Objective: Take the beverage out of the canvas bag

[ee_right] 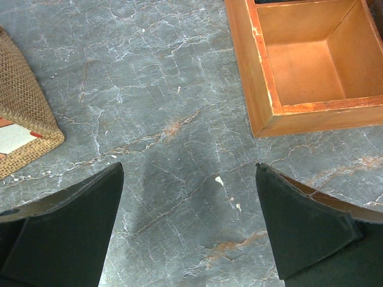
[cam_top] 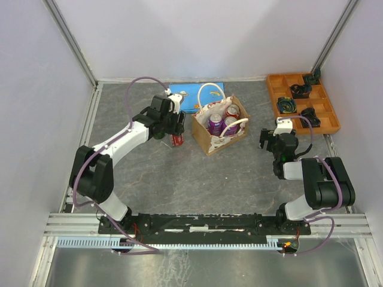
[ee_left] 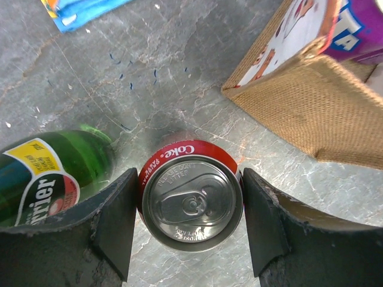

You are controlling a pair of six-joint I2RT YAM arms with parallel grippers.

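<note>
The canvas bag [cam_top: 209, 140] stands open at mid-table, tan with white rope handles, and holds two purple cans [cam_top: 215, 124] and a red can [cam_top: 233, 111]. Its woven wall shows in the left wrist view [ee_left: 311, 101] and its corner in the right wrist view [ee_right: 21, 113]. My left gripper [cam_top: 176, 136] [ee_left: 190, 206] is just left of the bag, its jaws closed against both sides of an upright red Coke can [ee_left: 191, 203] [cam_top: 178, 141] at table level. My right gripper [cam_top: 268, 141] [ee_right: 188, 203] is open and empty over bare table right of the bag.
A green Perrier bottle [ee_left: 48, 173] is close to the left of the Coke can. A flat blue picture book [cam_top: 194, 95] [ee_left: 78, 12] lies behind the bag. An orange compartment tray [cam_top: 302, 101] [ee_right: 311, 66] with dark small parts sits at the back right.
</note>
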